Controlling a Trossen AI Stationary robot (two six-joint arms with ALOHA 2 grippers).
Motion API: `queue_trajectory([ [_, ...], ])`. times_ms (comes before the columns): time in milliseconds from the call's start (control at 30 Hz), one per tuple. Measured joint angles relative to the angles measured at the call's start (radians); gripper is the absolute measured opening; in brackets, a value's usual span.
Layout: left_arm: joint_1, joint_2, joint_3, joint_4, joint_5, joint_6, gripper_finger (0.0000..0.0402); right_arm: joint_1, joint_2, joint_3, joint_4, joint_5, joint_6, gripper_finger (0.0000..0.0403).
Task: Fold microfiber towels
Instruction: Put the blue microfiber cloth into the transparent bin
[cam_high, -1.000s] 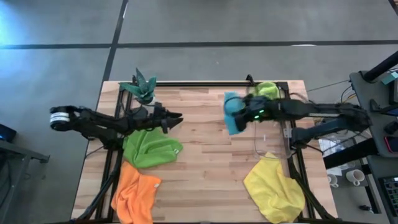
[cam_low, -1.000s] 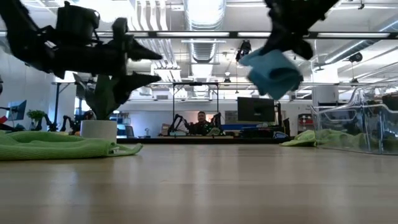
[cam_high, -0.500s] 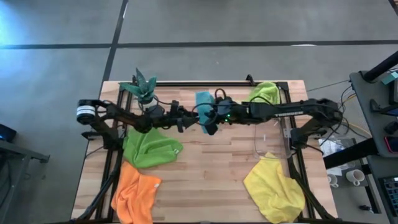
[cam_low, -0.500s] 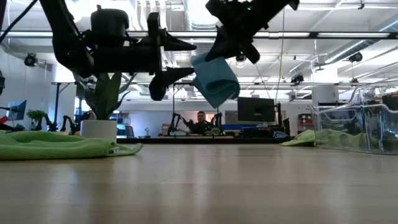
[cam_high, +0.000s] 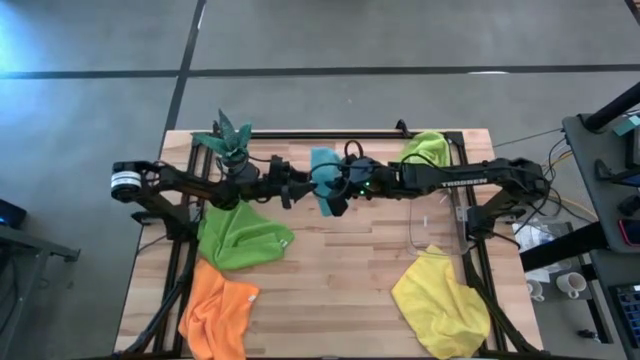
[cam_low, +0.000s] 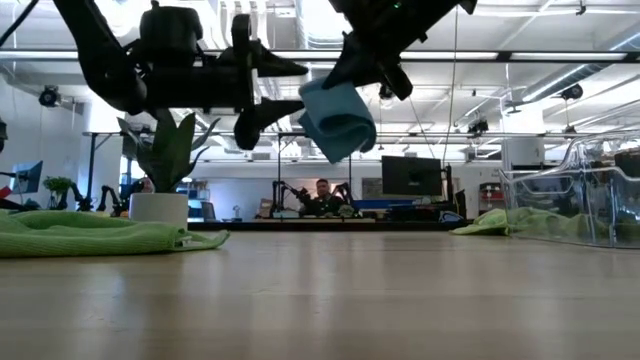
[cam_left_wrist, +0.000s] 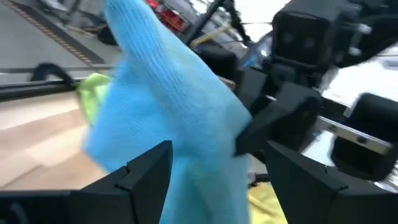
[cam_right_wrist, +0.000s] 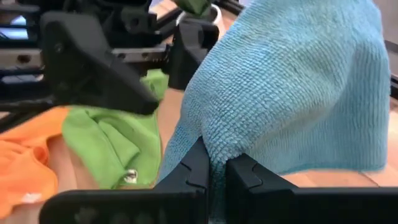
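Up above the middle of the worktop (cam_high: 330, 270), toward its far side, the right end effector (cam_high: 335, 192) is clenched on the blue towel (cam_high: 324, 170), pinching a bunched fold of it between its two dark fingers (cam_right_wrist: 198, 167). The cloth hangs clear of the wood, drooping in a soft lump under the arm, as the low view shows plainly (cam_low: 337, 118).

Coming in from the left, the left end effector (cam_high: 290, 189) is released, its jaws spread wide, and it sits just beside the hanging blue towel at the same height. From its own wrist camera the blue cloth (cam_left_wrist: 168, 118) fills the space right ahead of its open fingers (cam_left_wrist: 146, 171); whether they touch the fabric I cannot tell.

Down on the worktop, the darker green towel (cam_high: 240, 238) lies crumpled on the left, with the orange towel (cam_high: 218, 312) heaped just nearer than it at the near left corner. The yellow towel (cam_high: 440, 300) is bunched at the near right. The lime green towel (cam_high: 428, 146) sits at the far right corner, in or against the clear plastic bin (cam_low: 580, 195) — I cannot tell which. The small potted plant (cam_high: 228, 140) stands at the far left, close behind the left arm.

Beyond the table, a person (cam_low: 322, 196) is seated in the room.
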Motion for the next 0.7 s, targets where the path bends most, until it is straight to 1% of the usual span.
queue_trajectory([
  [133,-0.018,0.014,0.023,-0.003,0.005,-0.001,0.0239,0.000,0.000,-0.002,0.040,0.001,0.001,0.0013],
  [233,-0.020,0.020,0.024,-0.006,0.006,-0.001,0.0220,0.000,0.000,-0.002,0.044,0.003,0.003,0.0013],
  [300,-0.020,0.013,0.019,0.001,0.006,0.000,0.0194,0.000,0.000,-0.004,0.038,0.003,0.008,0.0013],
  [400,-0.021,0.009,0.019,0.017,0.005,0.000,0.0142,0.000,0.000,-0.005,0.040,0.003,0.010,0.0013],
  [567,-0.020,0.012,0.025,0.018,0.004,0.025,0.0033,0.000,0.000,-0.005,0.041,0.004,0.017,0.0013],
  [600,-0.020,0.013,0.025,0.016,0.004,0.025,0.0018,0.000,0.000,-0.006,0.041,0.004,0.012,0.0013],
  [700,-0.020,0.010,0.027,-0.003,0.022,0.025,0.0006,0.000,0.000,-0.010,0.040,0.004,0.003,0.0021],
])
